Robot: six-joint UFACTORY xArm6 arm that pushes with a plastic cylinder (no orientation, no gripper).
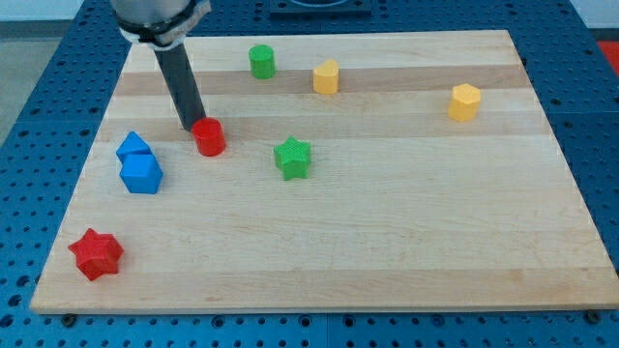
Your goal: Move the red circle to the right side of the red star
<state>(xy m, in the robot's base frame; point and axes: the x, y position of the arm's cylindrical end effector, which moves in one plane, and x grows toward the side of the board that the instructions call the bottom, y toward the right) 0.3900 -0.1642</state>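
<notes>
My tip (189,129), a bare rod with no jaws, touches the red circle (209,137) at its upper left. Red star (96,254) sits well below-left; nearly the whole push remains

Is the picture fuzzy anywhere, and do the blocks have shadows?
In the camera view, the blocks look sharp: the red circle and red star have clear edges. Shadows are soft and small, hugging each block's base. The wooden board is evenly lit, without strong glare. My tip sits just left of the red circle; the arm's top is cut off.
</notes>
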